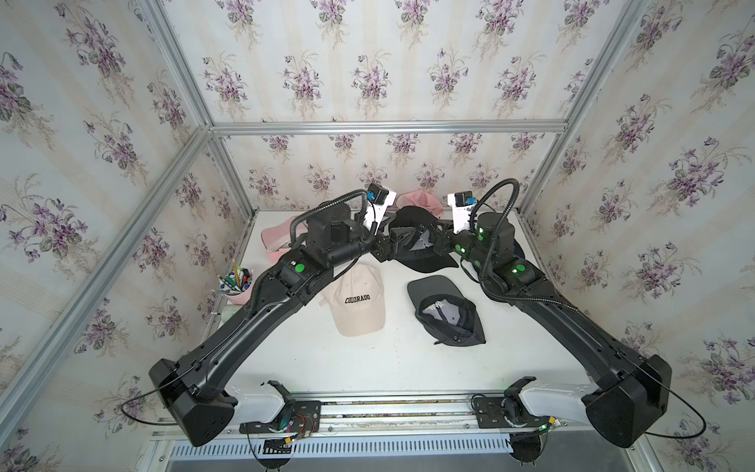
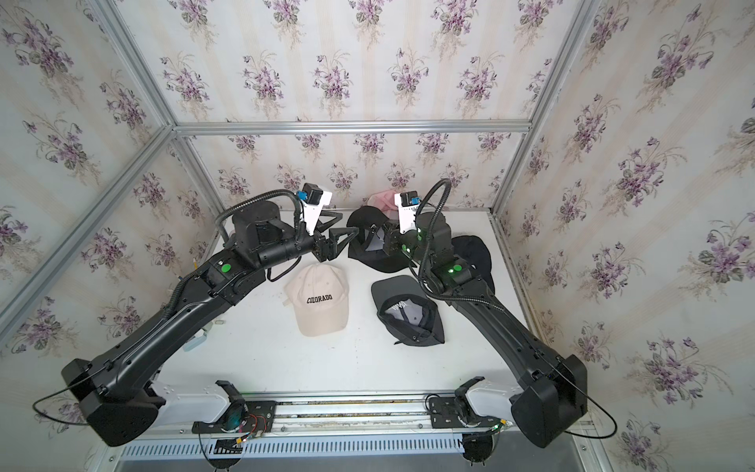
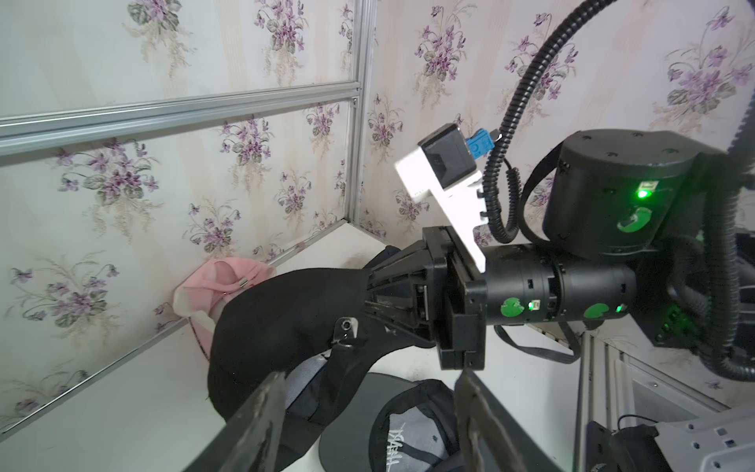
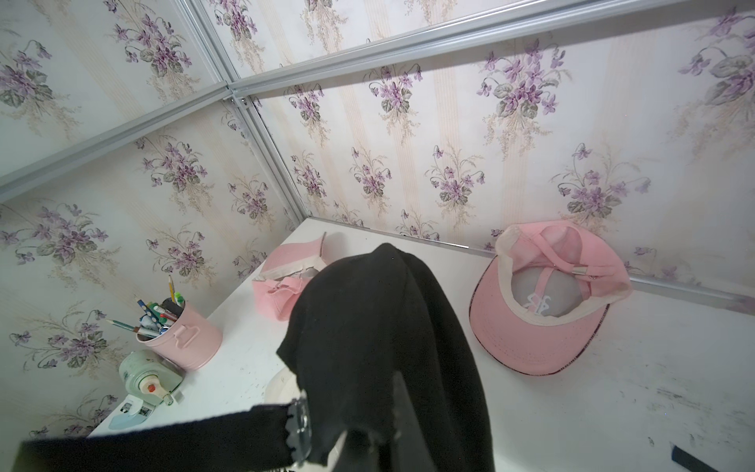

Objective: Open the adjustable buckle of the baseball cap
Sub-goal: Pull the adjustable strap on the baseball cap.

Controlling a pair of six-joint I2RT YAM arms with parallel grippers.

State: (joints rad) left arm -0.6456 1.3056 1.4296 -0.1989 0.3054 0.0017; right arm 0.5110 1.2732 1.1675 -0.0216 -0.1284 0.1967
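Violet-flowered wallpaper walls [image 1: 408, 53], aluminium frame [image 1: 388, 127], white tabletop [image 1: 367, 367].

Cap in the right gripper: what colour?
Black. The cap shows best in the left wrist view, along with its silver buckle.

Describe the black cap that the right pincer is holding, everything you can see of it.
The black cap looks like soft, matte fabric, crumpled and held up over the white table near the back wall. The right pincer is shut on its rear edge, close to a small silver metal buckle. A black strap leads out of the buckle, and pale grey lining shows inside. The left pincer stands open at the cap's lower part; whether it touches cannot be told.
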